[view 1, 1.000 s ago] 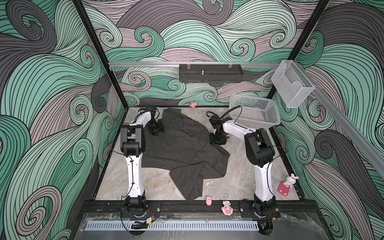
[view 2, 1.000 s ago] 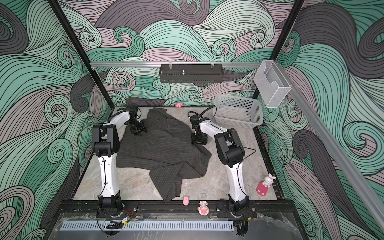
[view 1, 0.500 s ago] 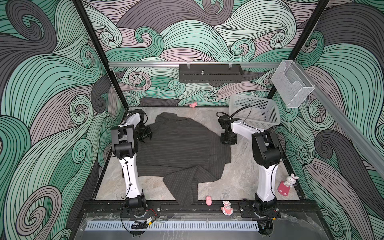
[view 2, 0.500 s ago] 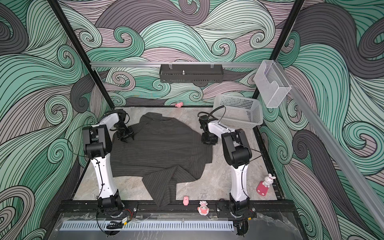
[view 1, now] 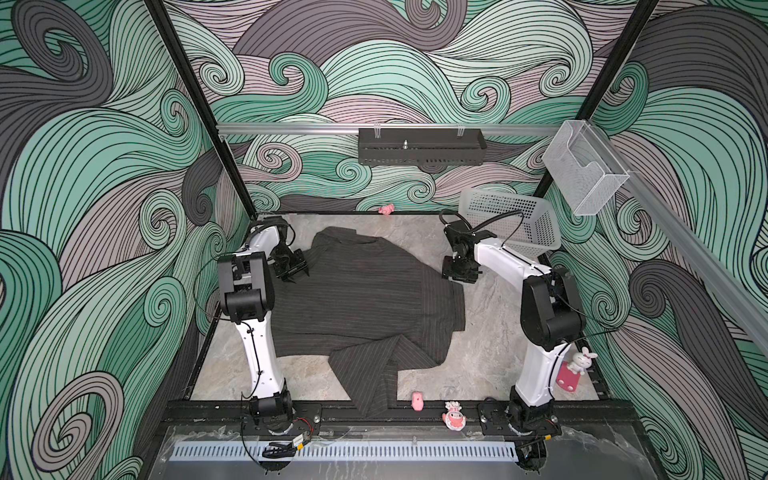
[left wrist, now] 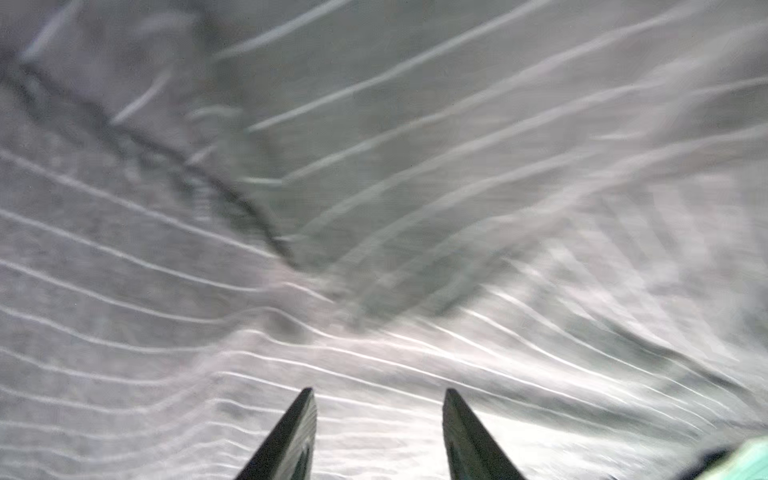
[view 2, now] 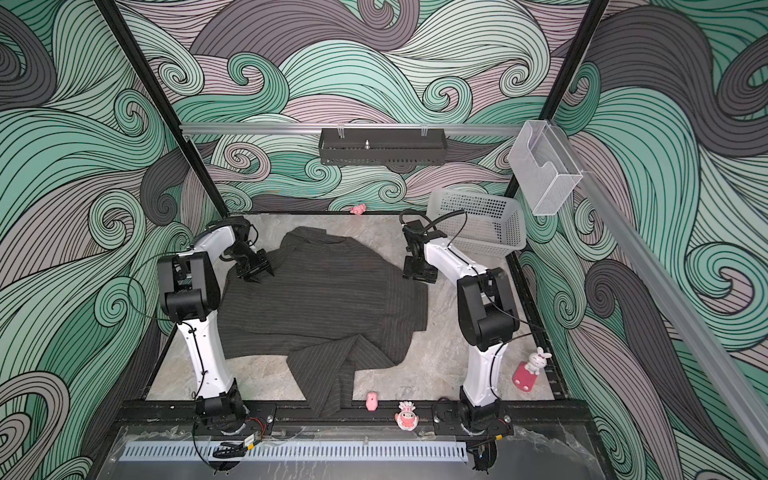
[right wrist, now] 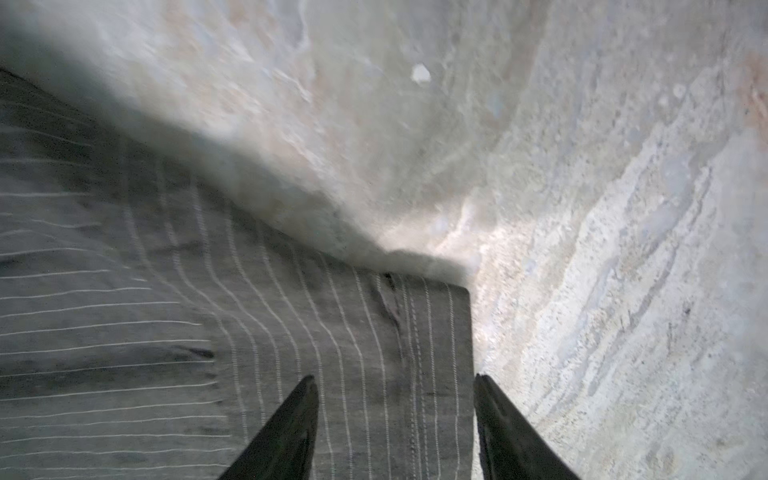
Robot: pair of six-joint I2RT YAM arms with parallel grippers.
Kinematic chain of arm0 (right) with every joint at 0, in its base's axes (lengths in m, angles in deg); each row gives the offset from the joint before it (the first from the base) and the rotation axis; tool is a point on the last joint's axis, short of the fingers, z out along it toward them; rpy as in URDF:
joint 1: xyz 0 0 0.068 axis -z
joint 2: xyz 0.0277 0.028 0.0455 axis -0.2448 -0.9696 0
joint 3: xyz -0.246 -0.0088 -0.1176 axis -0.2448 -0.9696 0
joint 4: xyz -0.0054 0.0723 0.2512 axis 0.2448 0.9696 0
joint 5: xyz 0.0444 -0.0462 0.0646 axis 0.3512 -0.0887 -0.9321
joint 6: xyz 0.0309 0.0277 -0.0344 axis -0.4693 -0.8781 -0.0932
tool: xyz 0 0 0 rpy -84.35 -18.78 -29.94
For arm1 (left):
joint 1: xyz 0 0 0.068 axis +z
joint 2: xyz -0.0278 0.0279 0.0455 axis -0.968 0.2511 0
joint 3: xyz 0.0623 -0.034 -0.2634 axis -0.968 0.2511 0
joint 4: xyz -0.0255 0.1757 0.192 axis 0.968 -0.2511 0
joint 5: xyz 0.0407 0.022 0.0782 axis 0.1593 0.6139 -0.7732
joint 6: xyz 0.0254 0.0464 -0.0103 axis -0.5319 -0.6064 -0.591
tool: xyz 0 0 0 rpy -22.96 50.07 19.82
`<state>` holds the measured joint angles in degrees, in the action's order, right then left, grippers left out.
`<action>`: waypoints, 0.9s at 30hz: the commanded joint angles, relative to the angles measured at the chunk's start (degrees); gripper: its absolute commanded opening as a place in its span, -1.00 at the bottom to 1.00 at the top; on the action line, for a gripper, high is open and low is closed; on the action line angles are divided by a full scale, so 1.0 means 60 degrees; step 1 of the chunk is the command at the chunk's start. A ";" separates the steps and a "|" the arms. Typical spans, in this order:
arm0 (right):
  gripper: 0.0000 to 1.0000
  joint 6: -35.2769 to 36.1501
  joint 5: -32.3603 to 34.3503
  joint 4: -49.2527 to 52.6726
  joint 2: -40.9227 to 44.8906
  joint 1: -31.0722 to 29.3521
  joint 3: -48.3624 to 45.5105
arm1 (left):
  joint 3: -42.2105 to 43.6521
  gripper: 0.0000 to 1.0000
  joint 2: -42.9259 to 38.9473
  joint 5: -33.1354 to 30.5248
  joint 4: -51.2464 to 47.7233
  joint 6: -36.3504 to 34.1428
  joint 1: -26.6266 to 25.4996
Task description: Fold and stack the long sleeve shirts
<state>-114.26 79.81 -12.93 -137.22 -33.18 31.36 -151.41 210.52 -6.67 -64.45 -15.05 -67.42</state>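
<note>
Pinstriped shirt point(view 1: 365, 299) spread on table point(view 1: 490, 316), left gripper point(left wrist: 376, 390) released above the cloth, right gripper point(right wrist: 395, 378) released over a corner (neither holds anything)

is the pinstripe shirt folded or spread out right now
Spread out, not folded. In both top views the shirt lies flat across the table, one sleeve angled toward the front edge.

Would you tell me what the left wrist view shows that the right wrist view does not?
Left wrist only: the shirt fills nearly the whole frame, crossed by a dark seam. Right wrist only: bare marble table beside the shirt's stitched corner. Both: pinstriped cloth beneath parted jaws, of the left gripper and the right gripper.
</note>
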 commanded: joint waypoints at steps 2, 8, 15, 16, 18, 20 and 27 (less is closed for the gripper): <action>0.28 0.0319 -0.0848 0.0213 -0.0935 -0.0056 0.0562 | -0.0978 0.05 0.0231 0.0585 -0.0363 0.0068 -0.0079; 0.29 0.0414 -0.0919 0.0232 -0.1841 -0.0173 0.0955 | -0.1621 0.04 0.1045 0.0942 -0.0175 0.0179 -0.0093; 0.24 0.0448 -0.0595 0.0226 -0.1981 -0.0185 0.0958 | -0.2387 0.05 0.1464 0.0632 -0.0464 0.0090 -0.0094; 0.24 0.0549 -0.0715 0.0122 -0.1876 -0.0216 0.0982 | -0.2391 0.05 0.1506 0.0515 -0.0519 0.0103 -0.0094; 0.24 0.0768 -0.0894 0.0030 -0.1773 -0.0275 0.1149 | -0.2399 0.05 0.1622 0.0249 -0.0698 0.0111 -0.0094; 0.25 0.0986 -0.0973 0.0090 -0.1857 -0.0341 0.1466 | -0.2413 0.05 0.1766 -0.0076 -0.0855 0.0096 -0.0094; 0.36 0.2202 -0.1369 0.0238 -0.2470 -0.0670 0.2901 | -0.2129 0.07 0.1339 -0.0387 -0.0814 0.0045 -0.0079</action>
<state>-106.02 72.93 -11.99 -150.25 -35.78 45.87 -164.89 220.16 -7.50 -67.88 -14.68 -67.86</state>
